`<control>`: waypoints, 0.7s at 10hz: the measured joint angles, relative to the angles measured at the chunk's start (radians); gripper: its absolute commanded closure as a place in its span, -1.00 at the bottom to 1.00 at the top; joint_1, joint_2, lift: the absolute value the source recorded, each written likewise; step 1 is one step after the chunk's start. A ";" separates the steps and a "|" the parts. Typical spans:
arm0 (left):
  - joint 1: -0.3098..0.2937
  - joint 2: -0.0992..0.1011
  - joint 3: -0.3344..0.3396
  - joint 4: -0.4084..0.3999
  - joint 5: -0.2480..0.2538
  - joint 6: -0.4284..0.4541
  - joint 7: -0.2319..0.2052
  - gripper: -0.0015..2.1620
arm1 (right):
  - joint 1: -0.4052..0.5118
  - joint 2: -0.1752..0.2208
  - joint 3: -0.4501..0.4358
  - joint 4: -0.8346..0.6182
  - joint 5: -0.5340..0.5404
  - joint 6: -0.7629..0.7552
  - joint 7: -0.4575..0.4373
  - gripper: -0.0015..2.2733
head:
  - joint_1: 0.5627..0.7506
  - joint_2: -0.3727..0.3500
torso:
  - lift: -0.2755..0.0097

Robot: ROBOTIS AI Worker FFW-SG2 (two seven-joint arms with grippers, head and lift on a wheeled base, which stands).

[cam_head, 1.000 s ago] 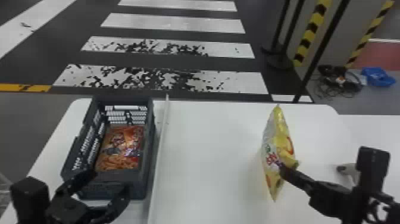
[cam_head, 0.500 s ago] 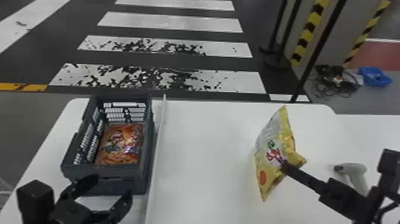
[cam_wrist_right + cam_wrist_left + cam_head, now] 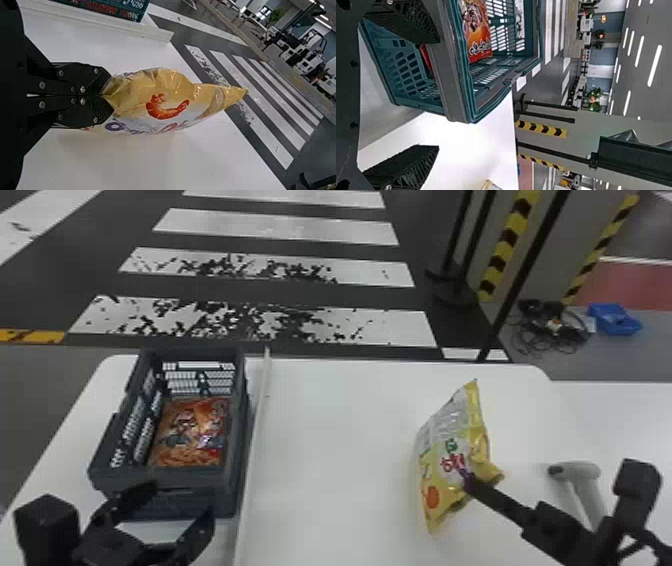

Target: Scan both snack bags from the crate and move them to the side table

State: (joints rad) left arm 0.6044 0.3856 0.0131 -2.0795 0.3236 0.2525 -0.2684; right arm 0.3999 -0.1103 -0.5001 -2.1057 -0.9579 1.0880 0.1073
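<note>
At the left, the left hand (image 3: 181, 501) has its 2 fingers wide apart, near the front of the crate (image 3: 200, 477). Inside the crate lies the orange snack bag (image 3: 190, 435). Next, 1 white strip (image 3: 255, 440) is beside the crate on the desk (image 3: 340, 440). Then, the yellow snack bag (image 3: 452, 460) is tilted, its edge pinched by the right hand (image 3: 468, 481). More right is the grey scanner (image 3: 575, 471).
</note>
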 measured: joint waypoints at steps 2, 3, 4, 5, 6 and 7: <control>0.006 -0.009 0.001 -0.010 0.000 -0.004 0.005 -0.96 | -0.002 0.000 -0.034 0.081 -0.044 -0.004 0.010 0.86 | 0.41 -0.30 | 0.26; 0.011 -0.015 0.002 -0.017 0.000 -0.005 0.005 -0.96 | 0.004 0.000 -0.056 0.093 -0.060 0.003 -0.010 0.40 | 0.41 -0.35 | 0.26; 0.015 -0.019 0.005 -0.022 0.000 -0.005 0.005 -0.96 | 0.012 0.000 -0.079 0.091 -0.070 0.022 -0.063 -0.93 | 0.41 -0.42 | 0.26; 0.017 -0.023 0.006 -0.025 0.000 -0.005 0.005 -0.96 | 0.024 0.000 -0.096 0.080 -0.071 0.037 -0.094 -1.00 | 0.41 -0.49 | 0.26; 0.018 -0.027 0.007 -0.026 0.000 -0.006 0.005 -0.96 | 0.036 0.000 -0.102 0.075 -0.063 0.037 -0.106 -0.97 | 0.41 -0.52 | 0.26; 0.019 -0.031 0.007 -0.026 0.000 -0.007 0.006 -0.96 | 0.043 0.001 -0.103 0.075 -0.058 0.035 -0.109 -0.95 | 0.41 -0.53 | 0.26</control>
State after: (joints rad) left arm 0.6232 0.3547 0.0199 -2.1057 0.3237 0.2455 -0.2628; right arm 0.4429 -0.1098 -0.6027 -2.0306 -1.0157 1.1228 -0.0019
